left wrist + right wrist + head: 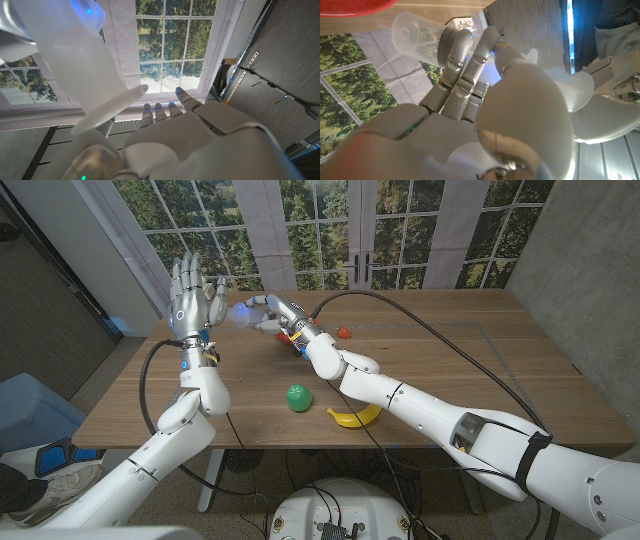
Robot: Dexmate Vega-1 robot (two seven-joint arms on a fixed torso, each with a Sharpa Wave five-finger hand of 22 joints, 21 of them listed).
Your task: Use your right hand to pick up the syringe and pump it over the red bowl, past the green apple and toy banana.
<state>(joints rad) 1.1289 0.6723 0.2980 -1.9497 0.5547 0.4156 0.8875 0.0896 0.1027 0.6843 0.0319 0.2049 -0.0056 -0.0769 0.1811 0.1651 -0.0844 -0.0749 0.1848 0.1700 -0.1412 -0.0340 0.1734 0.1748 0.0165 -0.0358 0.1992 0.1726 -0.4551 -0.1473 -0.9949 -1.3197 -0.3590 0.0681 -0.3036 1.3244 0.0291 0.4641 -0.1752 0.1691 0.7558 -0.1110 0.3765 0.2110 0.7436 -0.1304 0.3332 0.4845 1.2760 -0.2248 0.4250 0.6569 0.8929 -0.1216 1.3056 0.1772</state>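
Note:
My right hand [272, 311] is raised over the far left part of the table and grips a translucent syringe [243, 313], which points toward my left hand [195, 292]. The left hand is held up with its fingers spread and holds nothing; the syringe's flange [116, 102] hangs close beside its thumb. In the right wrist view my fingers [465, 70] wrap the syringe barrel [415, 32], and the red bowl's rim [350, 6] lies just beyond. The green apple [298, 397] and yellow toy banana [353, 417] lie near the table's front edge, left of my right forearm.
A small red object [345, 332] sits on the table behind my right forearm. A black cable [455, 345] loops across the table's right half. The wooden table [500, 380] ends at a window wall at the back.

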